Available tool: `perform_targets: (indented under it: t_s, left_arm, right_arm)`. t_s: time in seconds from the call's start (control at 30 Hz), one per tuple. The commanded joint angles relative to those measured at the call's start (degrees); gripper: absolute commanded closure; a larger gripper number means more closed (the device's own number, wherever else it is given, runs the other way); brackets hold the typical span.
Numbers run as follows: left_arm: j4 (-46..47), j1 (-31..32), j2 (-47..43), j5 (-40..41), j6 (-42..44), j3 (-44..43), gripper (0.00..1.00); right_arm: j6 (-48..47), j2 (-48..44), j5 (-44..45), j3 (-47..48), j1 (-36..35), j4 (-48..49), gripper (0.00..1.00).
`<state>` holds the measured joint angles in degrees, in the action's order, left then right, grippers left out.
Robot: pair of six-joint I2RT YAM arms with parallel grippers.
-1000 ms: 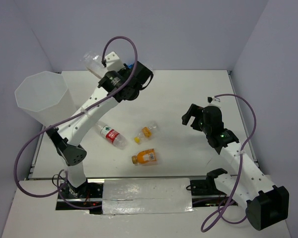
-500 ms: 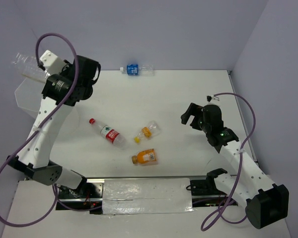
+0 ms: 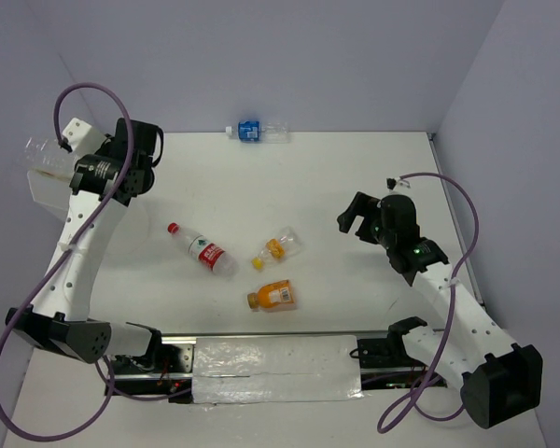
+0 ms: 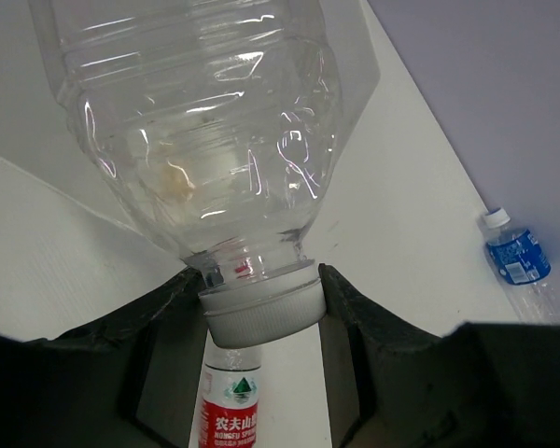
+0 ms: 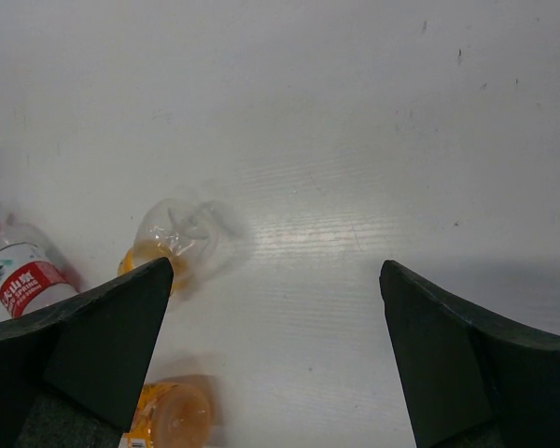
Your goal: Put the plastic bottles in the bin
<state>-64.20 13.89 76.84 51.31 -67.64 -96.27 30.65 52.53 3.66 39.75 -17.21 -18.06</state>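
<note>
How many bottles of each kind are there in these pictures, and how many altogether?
Blue-labelled bottle: 1
Red-capped bottle: 1
Orange juice bottles: 2
Clear white-capped bottle, held by the left pincer: 1
Total: 5 bottles

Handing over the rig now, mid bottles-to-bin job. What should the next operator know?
Left gripper: shut on the white-capped bottle at its cap, raised by the bin at far left.
Right gripper: open, empty, above the table.
Lying on it: blue-labelled bottle at the far edge; red-capped bottle, farther orange bottle and nearer orange bottle mid-table.
Done: none seen binned. Left: drop this one, then four more.
</note>
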Motion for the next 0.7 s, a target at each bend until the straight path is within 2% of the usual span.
perform_targets:
  t_s: [0.0, 0.33, 0.4, 0.47, 0.5, 0.53, 0.63, 0.67]
  left_arm:
    - [4.79, -1.67, 0.06, -4.19, 2.07, -0.32, 1.00]
    - [6.81, -2.90, 0.51, -8.07, 2.42, 0.56, 1.00]
    - [6.37, -3.17, 0.42, -8.59, 1.81, 0.73, 0.95]
    - [6.02, -3.26, 0.42, -8.68, 1.46, 0.73, 0.70]
    - [5.93, -3.26, 0.50, -8.68, 1.37, 0.64, 0.53]
    - [5.93, -3.26, 0.42, -8.68, 1.45, 0.56, 0.28]
    - [5.93, -3.26, 0.24, -8.33, 2.07, -0.14, 0.02]
    - [6.28, -3.26, -0.02, -8.33, 2.42, -0.50, 0.00]
  right_arm:
    - [0.37, -0.50, 0.03, 2.27, -0.19, 0.75, 0.00]
    - [0.72, -0.94, 0.03, 1.12, -0.10, 0.75, 0.00]
    - [0.64, -0.94, 0.03, 1.21, -0.19, 0.75, 0.00]
    - [0.72, -0.94, 0.03, 1.12, -0.19, 0.84, 0.00]
    - [0.72, -0.85, 0.03, 1.04, -0.19, 0.93, 0.00]
    - [0.81, -0.94, -0.06, 1.03, -0.19, 0.93, 0.00]
    - [0.90, -0.85, -0.06, 0.60, -0.19, 1.01, 0.01]
    - [0.99, -0.94, -0.14, 0.59, -0.19, 1.01, 0.00]
